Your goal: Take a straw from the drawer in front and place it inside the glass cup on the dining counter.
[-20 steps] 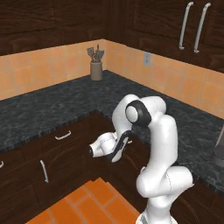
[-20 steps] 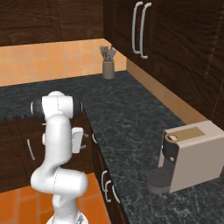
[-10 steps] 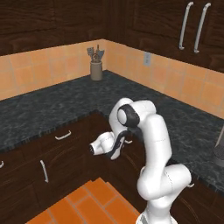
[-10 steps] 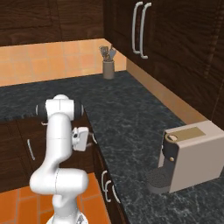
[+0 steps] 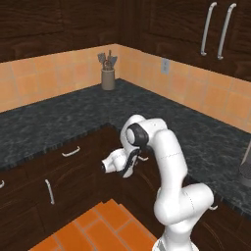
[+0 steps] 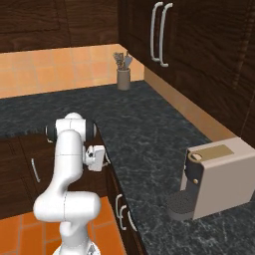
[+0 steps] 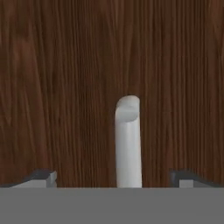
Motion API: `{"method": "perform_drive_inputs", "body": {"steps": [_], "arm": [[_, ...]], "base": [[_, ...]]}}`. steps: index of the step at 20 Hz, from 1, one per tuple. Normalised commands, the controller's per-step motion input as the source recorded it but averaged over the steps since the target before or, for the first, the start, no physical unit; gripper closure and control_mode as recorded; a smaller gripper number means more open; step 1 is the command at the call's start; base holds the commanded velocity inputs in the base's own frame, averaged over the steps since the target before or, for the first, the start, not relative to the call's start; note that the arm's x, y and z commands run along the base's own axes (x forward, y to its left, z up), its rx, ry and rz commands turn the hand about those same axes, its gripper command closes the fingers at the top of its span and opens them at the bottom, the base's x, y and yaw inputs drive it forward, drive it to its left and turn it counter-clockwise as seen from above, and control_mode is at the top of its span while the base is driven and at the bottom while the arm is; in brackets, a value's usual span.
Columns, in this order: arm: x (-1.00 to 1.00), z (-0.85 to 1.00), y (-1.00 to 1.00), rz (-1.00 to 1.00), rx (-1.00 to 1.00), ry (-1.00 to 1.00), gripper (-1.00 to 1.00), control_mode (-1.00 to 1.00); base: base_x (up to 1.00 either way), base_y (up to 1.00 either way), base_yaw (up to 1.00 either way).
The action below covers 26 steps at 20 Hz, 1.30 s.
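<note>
The drawer (image 7: 65,87) fills the hand view as a dark brown wood front, shut, with its silver bar handle (image 7: 127,140) rising up the middle. My gripper (image 7: 113,177) is open, one fingertip on each side of the handle with wide gaps and no contact. In the left base view the gripper (image 5: 136,161) sits right at the drawer front under the black counter's edge, beside the handle (image 5: 143,158). The right base view has the gripper (image 6: 105,158) against the same front. The straw is hidden. The glass cup and the dining counter are out of view.
A black speckled counter (image 5: 59,122) wraps the corner, with a utensil holder (image 5: 108,76) at the back. A coffee machine (image 6: 214,179) stands at the right. Another drawer with a handle (image 5: 71,152) and cabinet doors lie to the left, above the orange floor (image 5: 98,230).
The elbow has swung over and the hand has eased slightly closer to the drawer front. The gripper stays open.
</note>
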Motion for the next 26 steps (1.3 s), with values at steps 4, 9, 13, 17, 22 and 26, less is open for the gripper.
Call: {"method": "perform_drive_inputs", "body": {"steps": [4, 9, 13, 17, 22, 26], "arm": [[0.35, -0.35, -0.17, 0.00, 0.00, 0.00, -1.00, -1.00], [0.07, -0.13, -0.12, 0.00, 0.00, 0.00, 1.00, -1.00], [-0.13, 0.00, 0.02, 0.00, 0.00, 0.00, 1.00, -1.00], [-0.40, 0.00, 0.37, 0.00, 0.00, 0.00, 1.00, -1.00], [-0.56, 0.01, 0.58, 0.00, 0.04, 0.01, 1.00, -1.00], [-0.71, 0.06, 0.64, 0.00, 0.07, 0.04, 1.00, -1.00]], "base": [[0.00, 0.00, 0.00], [0.00, 0.00, 0.00], [0.00, 0.00, 0.00], [0.00, 0.00, 0.00], [0.00, 0.00, 0.00], [0.00, 0.00, 0.00]]}}
